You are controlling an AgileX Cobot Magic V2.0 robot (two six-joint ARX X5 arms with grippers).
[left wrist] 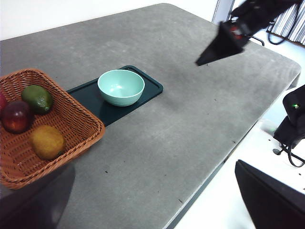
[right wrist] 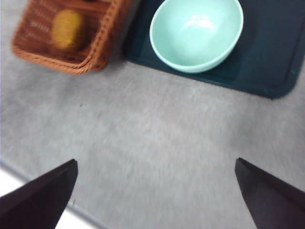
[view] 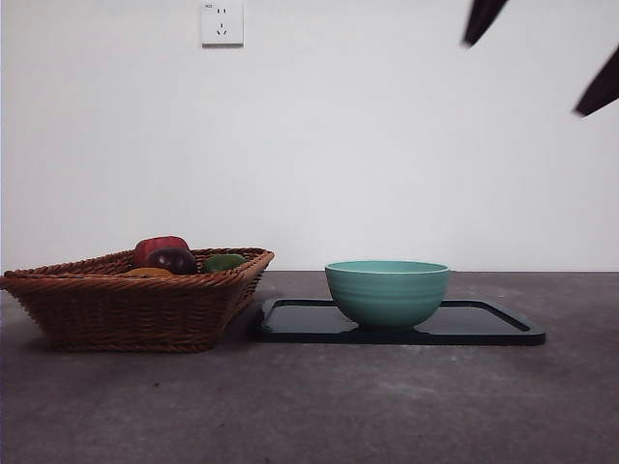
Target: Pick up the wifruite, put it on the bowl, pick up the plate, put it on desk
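The orange-brown wifruite [left wrist: 46,141] lies in a wicker basket [left wrist: 71,119] at the left of the desk [view: 309,406]; it also shows in the right wrist view [right wrist: 69,29] and as a sliver in the front view [view: 147,273]. The teal bowl [view: 387,290] stands empty on a dark flat plate [view: 484,324] beside the basket. My right gripper [view: 542,58] hangs open and empty high above and to the right of the bowl [right wrist: 196,33]; its own view shows it [right wrist: 155,191] over bare desk. My left gripper [left wrist: 152,210] is open and empty, far back from the basket.
The basket also holds a dark red-purple fruit [left wrist: 16,116], a green fruit [left wrist: 37,98] and a red one [view: 160,246]. The desk's edge [left wrist: 228,157] runs near my left gripper. A wall socket [view: 221,21] is on the back wall.
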